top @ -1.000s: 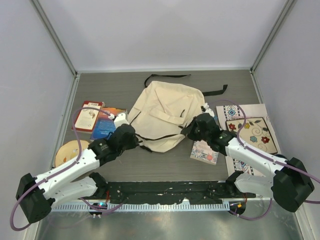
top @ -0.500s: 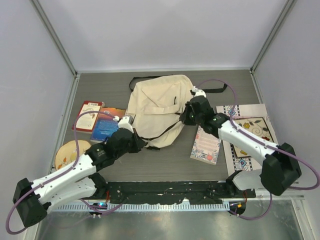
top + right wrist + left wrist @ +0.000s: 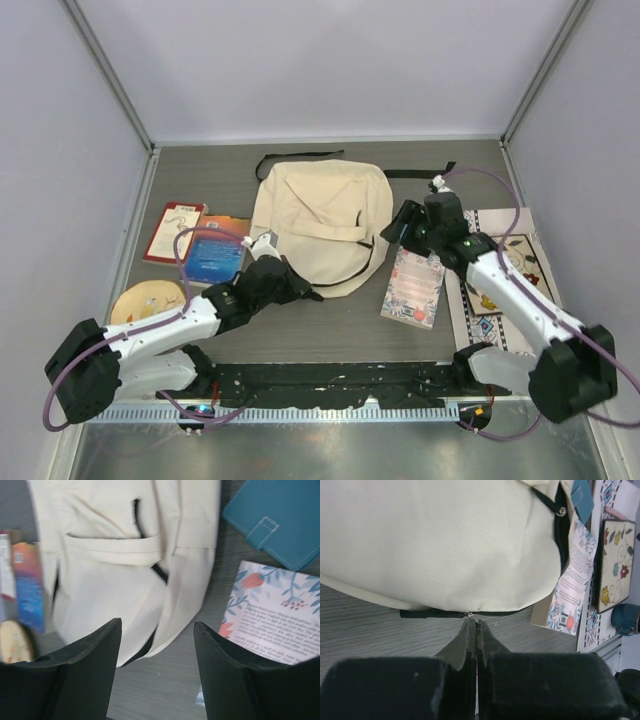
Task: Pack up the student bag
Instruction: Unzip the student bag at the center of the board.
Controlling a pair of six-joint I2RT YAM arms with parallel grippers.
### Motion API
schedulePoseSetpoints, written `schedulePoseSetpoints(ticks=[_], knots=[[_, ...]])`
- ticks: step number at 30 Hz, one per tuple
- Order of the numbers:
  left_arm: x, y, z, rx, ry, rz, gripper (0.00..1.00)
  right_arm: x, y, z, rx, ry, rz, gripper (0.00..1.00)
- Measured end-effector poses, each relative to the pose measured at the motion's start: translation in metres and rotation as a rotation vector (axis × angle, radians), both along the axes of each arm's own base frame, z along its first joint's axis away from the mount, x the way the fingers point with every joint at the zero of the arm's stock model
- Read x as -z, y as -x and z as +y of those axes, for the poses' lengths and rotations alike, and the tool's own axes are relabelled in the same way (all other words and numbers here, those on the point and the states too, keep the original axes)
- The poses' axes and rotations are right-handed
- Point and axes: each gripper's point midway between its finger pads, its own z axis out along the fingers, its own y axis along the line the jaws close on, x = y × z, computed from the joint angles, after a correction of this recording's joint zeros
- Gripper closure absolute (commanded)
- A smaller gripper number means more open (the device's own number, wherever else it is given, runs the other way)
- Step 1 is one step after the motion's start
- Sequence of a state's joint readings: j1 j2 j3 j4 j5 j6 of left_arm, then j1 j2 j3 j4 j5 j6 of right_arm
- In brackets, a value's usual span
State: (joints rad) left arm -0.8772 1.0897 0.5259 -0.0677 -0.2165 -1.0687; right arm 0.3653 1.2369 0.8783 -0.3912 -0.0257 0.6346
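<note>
The student bag [image 3: 318, 222], cream fabric with black straps, lies flat at mid-table; its pale cloth also fills the top of the left wrist view [image 3: 435, 540]. My left gripper [image 3: 314, 294] [image 3: 472, 623] is at the bag's near edge, jaws pressed together, tips pinching the small metal zipper pull [image 3: 466, 613]. My right gripper [image 3: 393, 237] [image 3: 157, 624] hovers open beside the bag's right edge, over bare table, holding nothing. The bag's front pocket and strap [image 3: 120, 545] show past its fingers.
A floral booklet [image 3: 412, 288] lies right of the bag, with a blue wallet [image 3: 272, 520] above it and a patterned mat with a flowered book [image 3: 505, 265] farther right. Left of the bag are a red book [image 3: 172, 230], a blue book [image 3: 215, 258] and a round wooden disc [image 3: 145, 300].
My right gripper has opened, let go of the bag and drawn back to the right. The bag turned and shifted left. My left gripper moved right along its near edge, staying shut.
</note>
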Motion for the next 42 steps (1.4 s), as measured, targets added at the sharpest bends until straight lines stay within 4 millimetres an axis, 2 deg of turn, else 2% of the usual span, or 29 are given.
schedulePoseSetpoints(ticks=[2,4,6,9,10,12,16,20,24,26,27,29,30,32,33,37,42], knots=[[-0.004,-0.002,-0.003,-0.002,0.015,-0.011,1.0,-0.022,0.015,0.007,-0.001,-0.112,-0.057,0.35],[-0.009,-0.004,-0.005,-0.001,0.025,-0.021,1.0,-0.029,0.031,0.018,0.002,-0.243,-0.074,0.35],[-0.013,-0.006,-0.007,0.0,0.035,-0.032,1.0,-0.02,0.052,0.031,0.007,-0.354,-0.036,0.35],[-0.019,-0.007,-0.009,0.001,0.046,-0.042,1.0,0.008,0.082,0.053,0.003,-0.437,0.077,0.35],[-0.023,-0.008,-0.009,0.001,0.054,-0.049,1.0,0.022,0.102,0.07,-0.016,-0.464,0.151,0.35],[-0.026,-0.008,-0.009,0.003,0.059,-0.056,1.0,0.022,0.109,0.085,-0.036,-0.5,0.174,0.35],[-0.029,-0.008,-0.01,0.008,0.062,-0.063,1.0,0.018,0.106,0.112,-0.053,-0.575,0.184,0.34],[-0.03,-0.008,-0.011,0.019,0.06,-0.067,1.0,0.017,0.097,0.122,-0.027,-0.618,0.185,0.34],[-0.033,-0.008,-0.012,0.027,0.06,-0.075,1.0,0.025,0.091,0.128,0.005,-0.628,0.208,0.35],[-0.034,-0.008,-0.013,0.033,0.058,-0.077,1.0,0.03,0.089,0.13,0.023,-0.635,0.222,0.43],[-0.034,-0.008,-0.013,0.036,0.056,-0.079,1.0,0.032,0.088,0.132,0.029,-0.639,0.226,0.53],[-0.037,-0.009,-0.014,0.044,0.052,-0.086,1.0,0.034,0.085,0.134,0.04,-0.649,0.229,0.63],[-0.038,-0.009,-0.014,0.046,0.052,-0.09,1.0,0.035,0.084,0.134,0.046,-0.651,0.231,0.76],[-0.04,-0.009,-0.015,0.05,0.052,-0.094,1.0,0.035,0.081,0.135,0.053,-0.654,0.22,0.87],[-0.04,-0.009,-0.015,0.053,0.049,-0.095,1.0,0.034,0.079,0.134,0.056,-0.655,0.214,0.99],[-0.039,-0.008,-0.012,0.065,0.015,-0.098,1.0,0.026,0.065,0.129,0.064,-0.646,0.177,0.99],[-0.047,-0.012,0.007,0.023,-0.06,-0.127,1.0,0.01,0.037,0.109,0.062,-0.619,0.119,0.99]])
